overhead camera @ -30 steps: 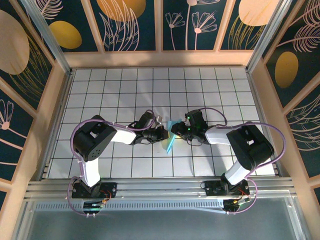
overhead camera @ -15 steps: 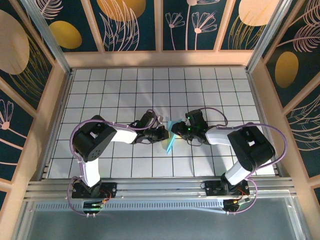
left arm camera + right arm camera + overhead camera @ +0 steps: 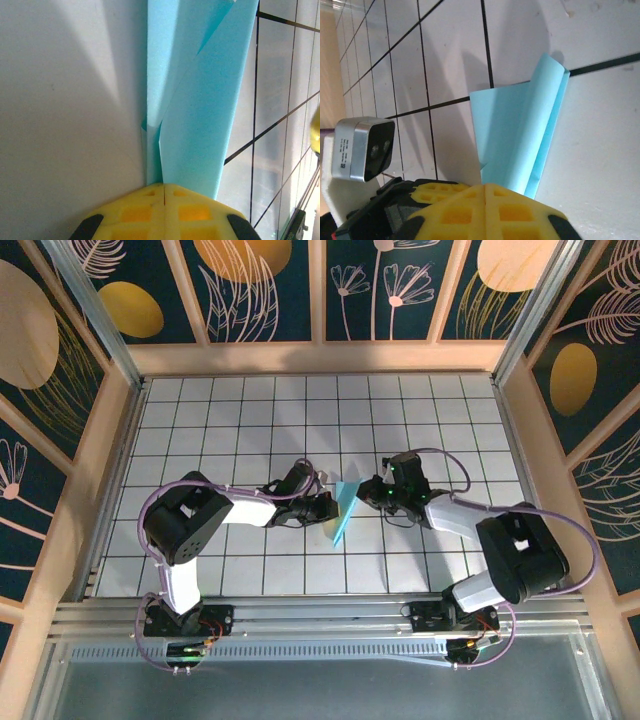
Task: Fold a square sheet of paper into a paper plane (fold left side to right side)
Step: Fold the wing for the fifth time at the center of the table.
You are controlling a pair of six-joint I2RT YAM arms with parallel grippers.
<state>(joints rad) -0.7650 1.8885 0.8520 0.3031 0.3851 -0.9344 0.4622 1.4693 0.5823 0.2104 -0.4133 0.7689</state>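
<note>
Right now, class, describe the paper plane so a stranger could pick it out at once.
Find the white tiled table. Near its middle, lying between the left hand and right hand, is the paper plane: a slim creased sliver, light teal-blue where the arms are black and white.

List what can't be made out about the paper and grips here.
- Top external: paper plane creases too small; left tool and right tool crowd its upper end, hiding contact.
- Left wrist: plane's far end cut by top edge; near end behind yellow fingers.
- Right wrist: fingers cover paper's near edge; pinched or just behind, can't tell.
</note>
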